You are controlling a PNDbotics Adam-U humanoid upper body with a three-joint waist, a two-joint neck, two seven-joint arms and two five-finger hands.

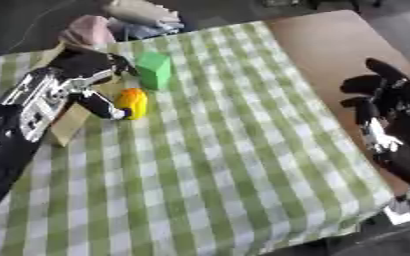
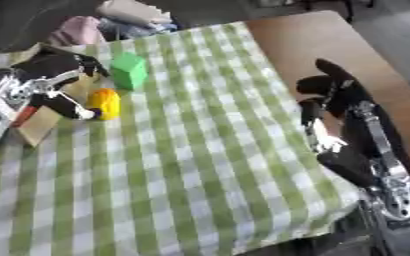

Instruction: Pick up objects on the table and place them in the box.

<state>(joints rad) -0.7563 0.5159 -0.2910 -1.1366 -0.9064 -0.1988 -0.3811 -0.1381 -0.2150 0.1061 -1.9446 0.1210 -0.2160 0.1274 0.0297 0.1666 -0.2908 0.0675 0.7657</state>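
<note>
A green-and-white checked cloth (image 1: 217,150), matt and soft-looking, covers most of the worktop (image 2: 331,40), whose bare far right corner looks like smooth brown wood. The green block (image 1: 154,70) is matt, the yellow thing (image 1: 135,102) slightly glossy. The box (image 1: 68,125) looks like plain cardboard. Both hands, left (image 1: 90,75) and right (image 2: 331,95), are matt black with silvery metal parts

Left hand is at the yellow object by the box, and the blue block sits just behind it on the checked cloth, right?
Not quite: the block is green, not blue, as the left eye view shows. The rest holds: the left hand is at the yellow object by the box, with the block just behind it on the checked cloth.
</note>
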